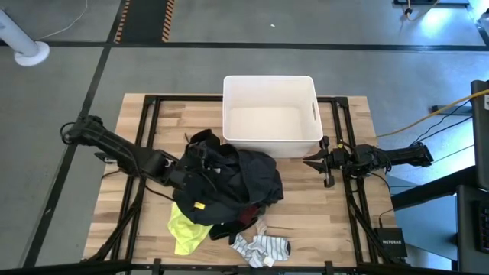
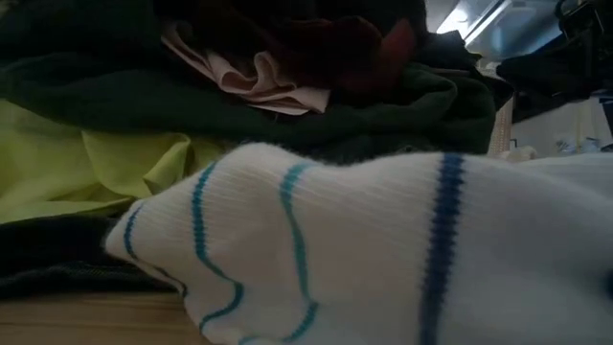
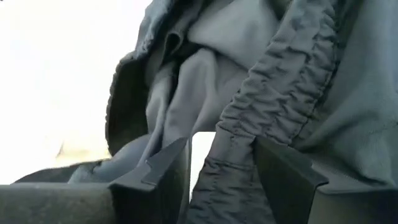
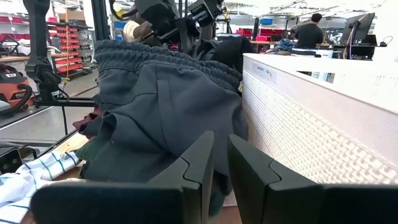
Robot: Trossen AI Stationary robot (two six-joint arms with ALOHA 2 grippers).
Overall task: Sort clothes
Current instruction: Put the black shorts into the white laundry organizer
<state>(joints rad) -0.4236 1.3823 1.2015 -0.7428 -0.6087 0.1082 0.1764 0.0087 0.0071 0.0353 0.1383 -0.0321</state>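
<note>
The clothes sat in one heap at about six o'clock from the white bin (image 1: 269,114), on the wooden tabletop (image 1: 336,221). The black garment (image 1: 248,177) lay on top of the heap, with its upper edge raised near the bin's front wall. A neon yellow piece (image 1: 186,229) stuck out at the heap's seven o'clock side, a bit of maroon cloth (image 1: 249,215) showed under the black, and a small striped piece (image 1: 261,247) lay on the wood at the heap's six o'clock edge. In the low view a dark green garment (image 2: 192,105) lay under the rest.

The left hand (image 1: 195,166) was at the heap's nine o'clock side, its fingers part open around the black garment: in its wrist view a gathered band of dark fabric (image 3: 255,134) ran down between the two fingers (image 3: 166,180). The right hand (image 1: 316,162) waited at three o'clock from the heap, just beside the bin's near right corner, its fingers (image 4: 196,165) nearly clenched with only a thin gap and nothing between them.

The step in hand looked like reaching in to grip the black garment on the pile. The next move would likely call for lifting it high enough to clear the other clothes, without dragging the maroon or yellow pieces along, then carrying it toward the bin at twelve o'clock.
</note>
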